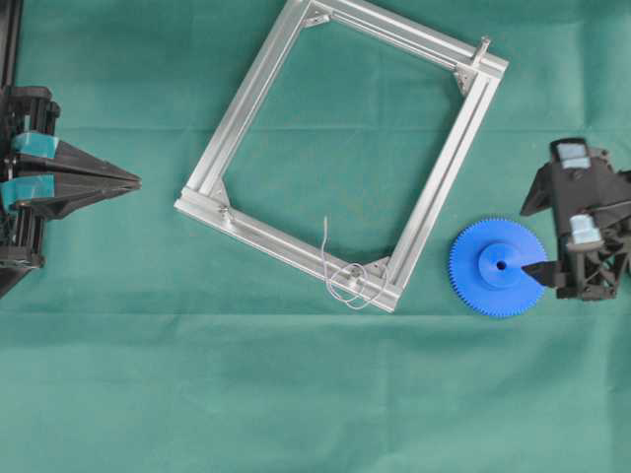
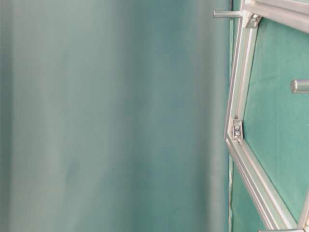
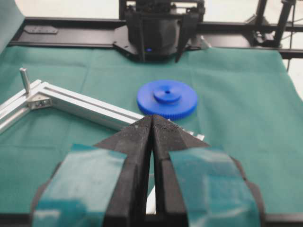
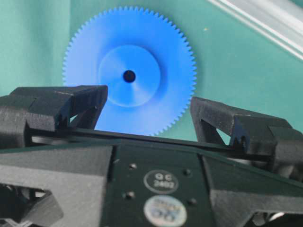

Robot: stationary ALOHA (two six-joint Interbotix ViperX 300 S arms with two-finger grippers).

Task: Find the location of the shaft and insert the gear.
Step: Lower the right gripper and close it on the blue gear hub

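Flat, fine-toothed blue plastic gear (image 1: 499, 267) — round raised hub.

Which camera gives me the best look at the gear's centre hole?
The right wrist view: the gear fills it, hole sharp and unobstructed. Overhead shows it small beside the right gripper; the left wrist view shows it side-on; the table-level view misses it.

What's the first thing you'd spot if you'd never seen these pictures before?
The bright blue gear jumps out first, lying flat on the green cloth just right of the frame, with the open right gripper over it. Next comes the shiny square aluminium frame, set at a tilt in the middle, with a thin wire looped at its bottom corner. The left gripper sits shut at the far left.
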